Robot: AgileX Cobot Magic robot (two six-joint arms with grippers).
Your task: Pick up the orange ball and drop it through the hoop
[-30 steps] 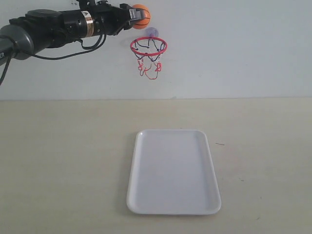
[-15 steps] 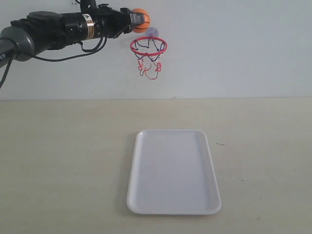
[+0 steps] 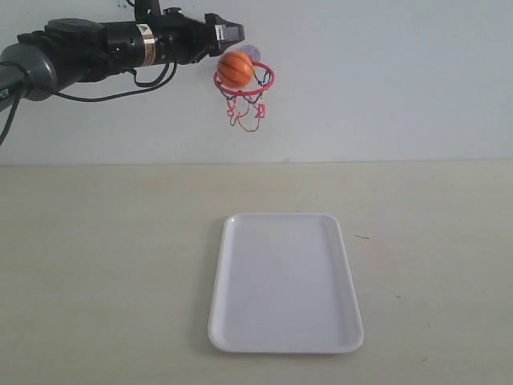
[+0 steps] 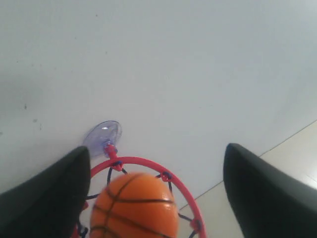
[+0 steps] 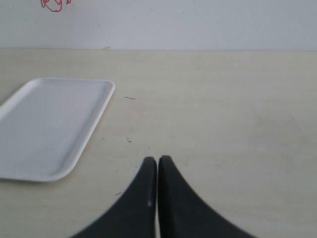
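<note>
Fingers of black left gripper [image 3: 229, 33] [image 4: 158, 148] are spread wide, nothing clamped. Small round orange ball with black seams [image 3: 236, 70] [image 4: 134, 206] is seen free just below, at red-ringed toy hoop with string net [image 3: 270, 79] [image 4: 184, 191]. Right gripper [image 5: 157, 161] fingers are pressed together over beige table [image 5: 233, 114], near white rectangular tray [image 5: 47, 124].

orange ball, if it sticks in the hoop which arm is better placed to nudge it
Left, probably. The left gripper is open above the orange ball at the hoop; the right gripper is shut, low over the table by the tray.

left wrist view | orange ball [image 4: 134, 206]: underside cut off | hoop [image 4: 131, 159]: net mostly hidden
</note>
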